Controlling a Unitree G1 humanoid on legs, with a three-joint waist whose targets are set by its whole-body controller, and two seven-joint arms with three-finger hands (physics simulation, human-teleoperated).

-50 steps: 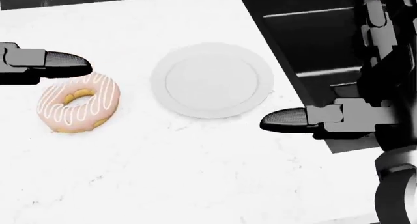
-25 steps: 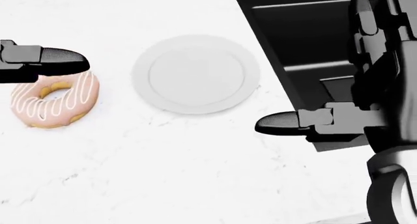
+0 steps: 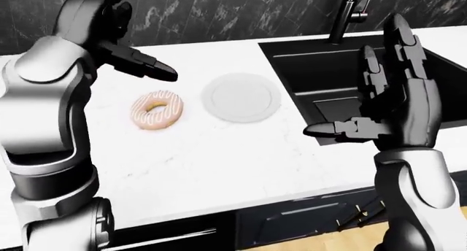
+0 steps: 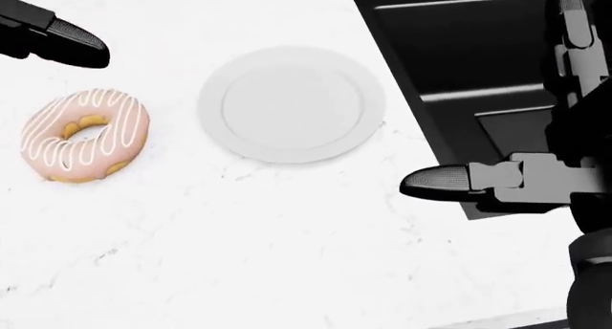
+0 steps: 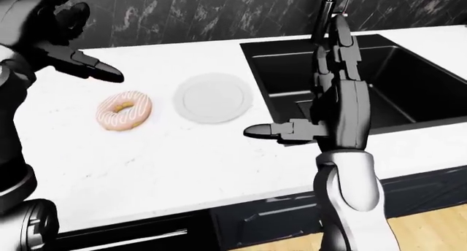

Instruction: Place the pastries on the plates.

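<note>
A pink-iced donut with white stripes lies on the white counter, to the left of an empty white plate. My left hand is open with its fingers stretched out. It hovers above and to the upper left of the donut without touching it. My right hand is open and empty, fingers upright and thumb pointing left. It is held over the counter edge by the sink, to the lower right of the plate.
A black sink with a dark faucet is set into the counter right of the plate. A dark marble wall runs along the top of the left-eye view. The counter's near edge has dark cabinets below it.
The picture shifted as the camera moved. My left hand has lifted away from the donut's upper edge toward the top left. The right hand keeps its open pose.
</note>
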